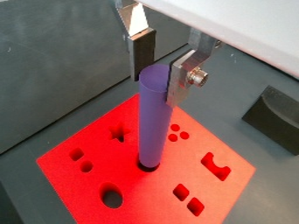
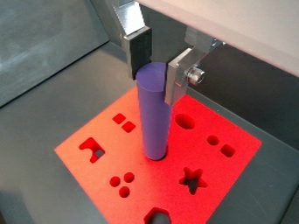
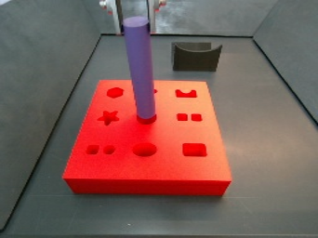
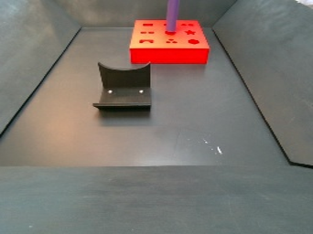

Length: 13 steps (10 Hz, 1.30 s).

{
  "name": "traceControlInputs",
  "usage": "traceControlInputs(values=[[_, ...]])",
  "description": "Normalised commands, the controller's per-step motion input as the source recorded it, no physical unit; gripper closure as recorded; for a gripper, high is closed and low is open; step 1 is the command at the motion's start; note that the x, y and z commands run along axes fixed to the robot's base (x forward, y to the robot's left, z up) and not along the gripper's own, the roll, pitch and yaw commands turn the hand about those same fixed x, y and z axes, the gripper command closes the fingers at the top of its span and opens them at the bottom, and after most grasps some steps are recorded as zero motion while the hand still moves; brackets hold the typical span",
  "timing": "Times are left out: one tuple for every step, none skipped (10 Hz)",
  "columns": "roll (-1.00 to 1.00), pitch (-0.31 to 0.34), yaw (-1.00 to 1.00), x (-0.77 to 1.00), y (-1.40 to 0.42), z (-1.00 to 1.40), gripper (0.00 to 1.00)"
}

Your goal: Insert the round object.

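No readable writing anywhere. Purple round object [image 1: 155,118] upright just above a red block [image 3: 149,172] hole. Claw [image 1: 163,68] closed at its top, fingers holding it; seen in wrist views and one side view. Fixture [image 4: 123,89] on desk [image 4: 184,128].

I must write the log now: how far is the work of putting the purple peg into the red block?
Done: the purple cylinder peg is held upright with its lower end just above a round hole of the red block. In hand: the gripper sits at the peg's top, fingers either side, holding it. Left: pushing it in, releasing it and confirming full depth.
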Motion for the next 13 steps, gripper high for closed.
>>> traceControlInputs(values=[[0.0, -0.081, 0.0, -0.01, 0.0, -0.19, 1.0], [0.0, -0.083, 0.0, 0.0, -0.01, -0.17, 1.0], [0.0, -0.091, 0.0, 0.0, -0.06, -0.16, 1.0], [0.0, -0.094, 0.0, 0.0, -0.02, -0.2, 1.0], [0.0, -0.076, 0.0, 0.0, -0.01, -0.17, 1.0], [0.0, -0.054, 0.0, 0.0, -0.1, -0.12, 1.0], [0.04, -0.029, 0.03, 0.0, -0.21, -0.06, 1.0], [0.04, -0.037, 0.0, 0.01, -0.17, -0.12, 1.0], [0.04, -0.06, 0.0, 0.0, -0.14, -0.16, 1.0], [0.02, -0.063, 0.0, 0.0, -0.11, -0.18, 1.0], [0.01, -0.037, 0.0, 0.05, -0.03, -0.17, 1.0], [0.0, -0.02, 0.0, 0.08, 0.0, -0.17, 1.0], [0.0, 0.0, 0.0, 0.16, 0.0, -0.12, 1.0]])
